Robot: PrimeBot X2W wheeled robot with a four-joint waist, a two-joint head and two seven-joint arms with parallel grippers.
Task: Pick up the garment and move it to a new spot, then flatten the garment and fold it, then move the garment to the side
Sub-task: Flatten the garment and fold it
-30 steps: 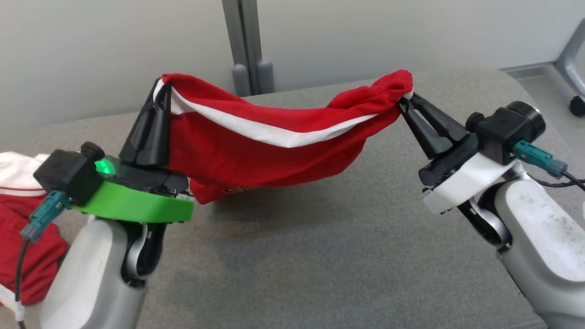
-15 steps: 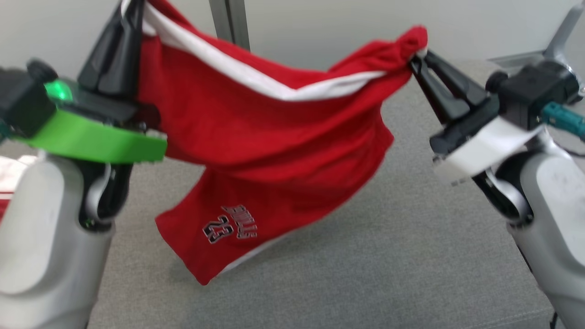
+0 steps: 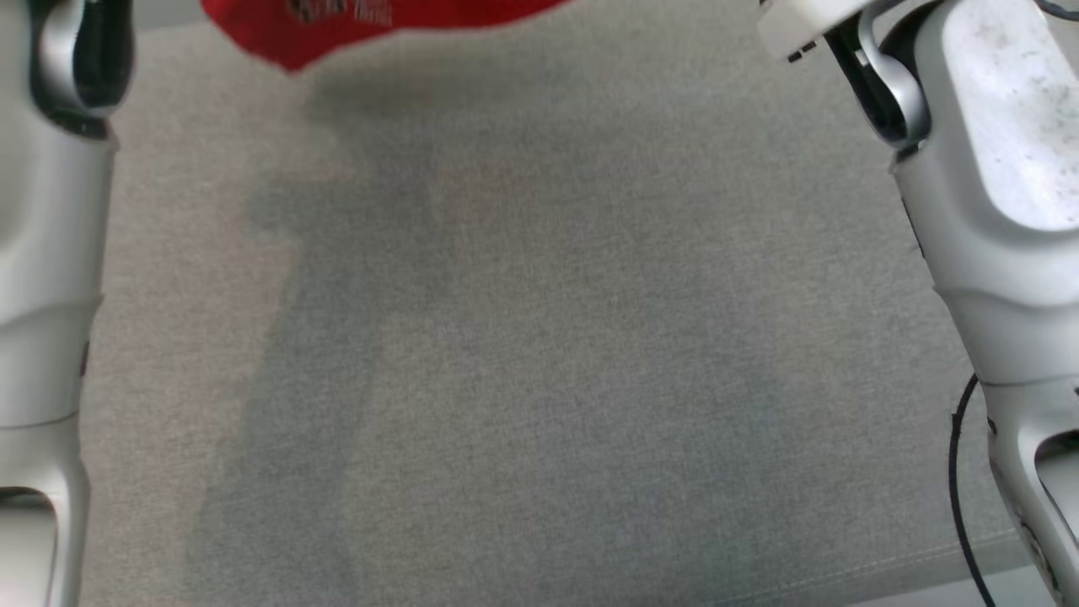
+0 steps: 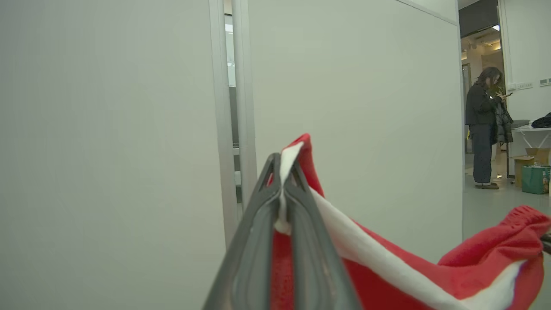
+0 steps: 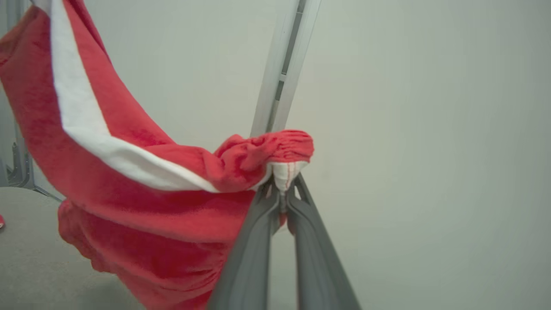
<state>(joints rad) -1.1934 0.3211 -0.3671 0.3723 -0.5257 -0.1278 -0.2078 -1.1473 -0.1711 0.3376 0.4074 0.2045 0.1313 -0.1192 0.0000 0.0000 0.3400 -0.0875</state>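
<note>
The garment is a red pair of shorts with a white stripe. Its lowest hem [image 3: 354, 25] hangs into the top of the head view, clear of the grey table [image 3: 539, 354]. In the left wrist view my left gripper [image 4: 282, 165] is shut on one corner of the garment [image 4: 387, 275], white trim pinched between its fingers [image 4: 254, 241]. In the right wrist view my right gripper [image 5: 283, 183] is shut on the bunched other corner of the garment [image 5: 137, 206], which sags between the two grippers. My pale forearms stand at both sides of the head view.
White partition panels with a metal post [image 5: 282, 69] rise behind the table. A person [image 4: 484, 129] stands far off at the right of the left wrist view, near a table and boxes. A black cable [image 3: 961, 497] runs beside my right arm.
The left arm has lifted its corner of the garment a little higher, and the garment still hangs off the table. The head view has tilted down, and only the garment's lowest hem stays in it.
</note>
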